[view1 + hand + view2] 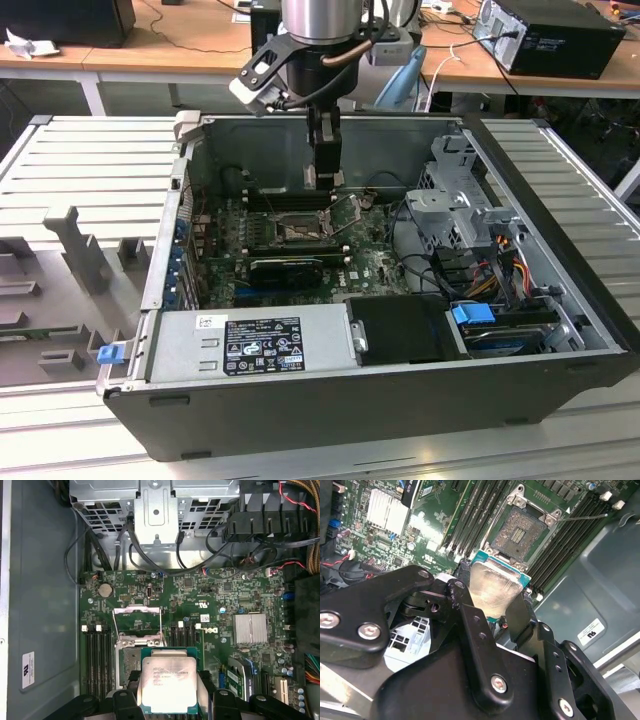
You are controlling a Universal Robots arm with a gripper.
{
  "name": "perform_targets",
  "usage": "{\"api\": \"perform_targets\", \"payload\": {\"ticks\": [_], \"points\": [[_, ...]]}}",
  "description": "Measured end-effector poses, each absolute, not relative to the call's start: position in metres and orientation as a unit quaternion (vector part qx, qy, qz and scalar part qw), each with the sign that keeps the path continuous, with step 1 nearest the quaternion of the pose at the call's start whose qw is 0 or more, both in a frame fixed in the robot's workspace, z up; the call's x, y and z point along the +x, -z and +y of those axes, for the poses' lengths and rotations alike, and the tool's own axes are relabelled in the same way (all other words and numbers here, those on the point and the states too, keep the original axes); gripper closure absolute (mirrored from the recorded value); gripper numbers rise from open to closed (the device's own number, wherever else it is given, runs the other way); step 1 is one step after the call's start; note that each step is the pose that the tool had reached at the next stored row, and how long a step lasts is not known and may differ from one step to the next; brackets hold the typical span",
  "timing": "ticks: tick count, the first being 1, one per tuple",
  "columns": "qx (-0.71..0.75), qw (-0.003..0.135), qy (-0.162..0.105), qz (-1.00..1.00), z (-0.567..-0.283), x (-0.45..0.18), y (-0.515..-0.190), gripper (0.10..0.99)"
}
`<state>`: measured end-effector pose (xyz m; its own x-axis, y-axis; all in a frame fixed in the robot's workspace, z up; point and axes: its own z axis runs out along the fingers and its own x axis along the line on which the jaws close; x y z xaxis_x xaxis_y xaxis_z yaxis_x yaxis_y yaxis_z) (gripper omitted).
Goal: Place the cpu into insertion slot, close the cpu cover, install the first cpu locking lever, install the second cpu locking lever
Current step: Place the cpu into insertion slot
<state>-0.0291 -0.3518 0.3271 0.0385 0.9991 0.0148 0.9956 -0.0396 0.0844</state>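
Between the two black metal fingers (470,620) of the gripper (492,596) sits the cpu (167,682), a small flat square chip with a silvery metal top. The jaws are closed on its opposite edges. Below and just beyond the fingertips, apart from the chip, is the insertion slot (522,527), a square brownish-gold socket, uncovered. Past it the cpu cover (137,610), a thin grey metal frame, stands swung open.

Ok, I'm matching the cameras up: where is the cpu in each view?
Exterior view: too small to tell, at the claw tip.
Second wrist view: cpu in the claw, next to the insertion slot.
First wrist view: cpu overlapping the slot's edge.
Shared landmark: the insertion slot.
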Motion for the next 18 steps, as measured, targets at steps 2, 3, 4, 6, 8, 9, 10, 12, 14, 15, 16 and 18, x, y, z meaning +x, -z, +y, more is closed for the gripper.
{"api": "perform_targets", "payload": {"ticks": [2, 3, 4, 6, 8, 9, 10, 12, 14, 15, 16, 18], "points": [[0.720, 0.025, -0.035, 0.692, -0.3518, -0.0291, -0.3264, 0.557], [0.720, 0.025, -0.035, 0.693, -0.3518, -0.0291, -0.3261, 0.557], [0.720, 0.025, -0.035, 0.693, -0.3518, -0.0291, -0.3259, 0.557], [0.720, 0.025, -0.035, 0.692, -0.3518, -0.0291, -0.3252, 0.557], [0.720, 0.025, -0.035, 0.693, -0.3518, -0.0291, -0.3243, 0.557], [0.720, 0.025, -0.035, 0.693, -0.3518, -0.0291, -0.3238, 0.557], [0.720, 0.025, -0.035, 0.693, -0.3518, -0.0291, -0.3233, 0.557], [0.720, 0.025, -0.035, 0.693, -0.3518, -0.0291, -0.3226, 0.557], [0.720, 0.025, -0.035, 0.693, -0.3518, -0.0291, -0.3220, 0.557], [0.720, 0.025, -0.035, 0.693, -0.3518, -0.0291, -0.3216, 0.557], [0.720, 0.025, -0.035, 0.692, -0.3518, -0.0291, -0.3213, 0.557], [0.720, 0.025, -0.035, 0.693, -0.3518, -0.0291, -0.3208, 0.557]]}}
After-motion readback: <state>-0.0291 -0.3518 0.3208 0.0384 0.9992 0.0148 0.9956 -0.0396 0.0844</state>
